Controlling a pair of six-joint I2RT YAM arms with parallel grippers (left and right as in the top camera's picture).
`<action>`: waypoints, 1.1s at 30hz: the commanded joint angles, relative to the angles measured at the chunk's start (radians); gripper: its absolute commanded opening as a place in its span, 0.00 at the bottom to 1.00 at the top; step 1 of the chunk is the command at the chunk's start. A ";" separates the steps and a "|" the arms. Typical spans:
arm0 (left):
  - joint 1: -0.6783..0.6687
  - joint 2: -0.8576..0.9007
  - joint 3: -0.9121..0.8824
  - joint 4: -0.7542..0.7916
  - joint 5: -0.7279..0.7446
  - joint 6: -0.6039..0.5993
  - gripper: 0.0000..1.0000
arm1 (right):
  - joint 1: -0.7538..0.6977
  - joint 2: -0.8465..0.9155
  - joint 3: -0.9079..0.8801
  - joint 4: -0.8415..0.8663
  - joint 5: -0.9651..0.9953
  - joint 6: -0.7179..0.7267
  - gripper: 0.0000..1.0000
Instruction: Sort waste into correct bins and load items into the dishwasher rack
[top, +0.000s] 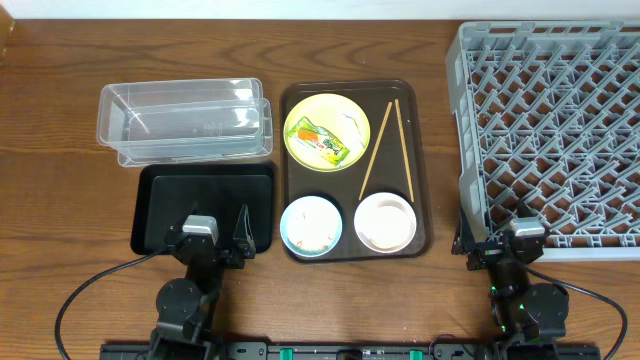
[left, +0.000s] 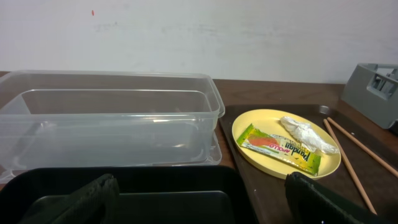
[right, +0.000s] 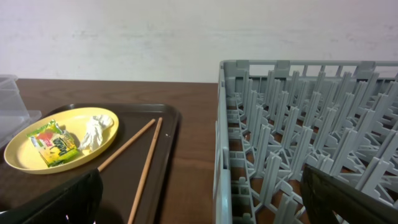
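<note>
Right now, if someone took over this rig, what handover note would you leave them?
Left end effector: open, empty, over the black tray.
Right end effector: open, empty, at the near edge of the dishwasher rack.
On the brown serving tray: yellow plate holding the wrapper and paper scrap, two chopsticks, blue bowl with scraps inside, white bowl.
Clear tub holds nothing; no dishes show in the rack.
Done: nothing.
Left: bin all waste, rack all dishes.
</note>
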 joint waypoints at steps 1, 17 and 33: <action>0.006 0.004 -0.018 -0.041 -0.009 0.013 0.88 | -0.022 -0.005 -0.004 0.001 -0.004 0.010 0.99; 0.006 0.004 -0.018 -0.041 -0.009 0.013 0.88 | -0.022 -0.005 -0.004 0.001 -0.004 0.010 0.99; 0.006 0.004 -0.018 -0.015 -0.033 0.013 0.88 | -0.021 -0.005 -0.004 0.007 -0.005 0.011 0.99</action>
